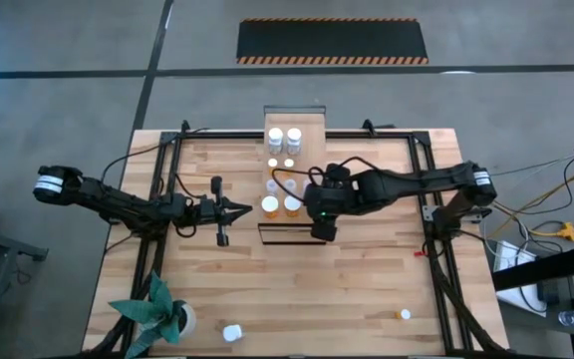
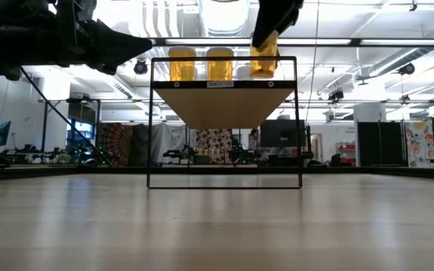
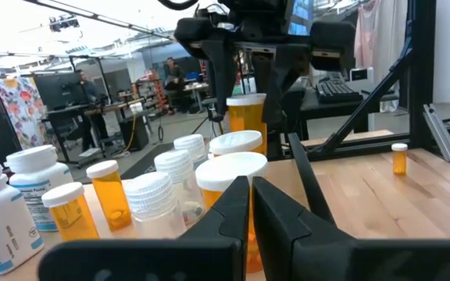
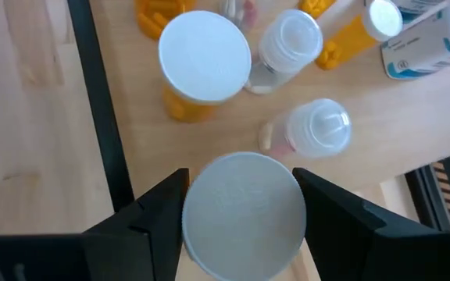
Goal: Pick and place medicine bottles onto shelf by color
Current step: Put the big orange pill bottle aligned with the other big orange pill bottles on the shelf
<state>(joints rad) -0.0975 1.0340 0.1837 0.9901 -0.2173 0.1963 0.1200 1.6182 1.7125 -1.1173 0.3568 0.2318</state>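
Your right gripper (image 4: pixel 242 215) clamps a large white-capped orange medicine bottle (image 2: pixel 264 54) above the pale wooden shelf (image 1: pixel 295 128), at three o'clock of the two orange bottles. Lower it straight, upright, clear of them, then release. Your left gripper (image 1: pixel 229 209) waits closed and empty at nine o'clock.

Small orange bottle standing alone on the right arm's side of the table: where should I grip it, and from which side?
Probably from straight above, jaws closing across its cap and upper body. The small orange bottle stands upright with bare table all round. The right gripper holds its large orange bottle this way.
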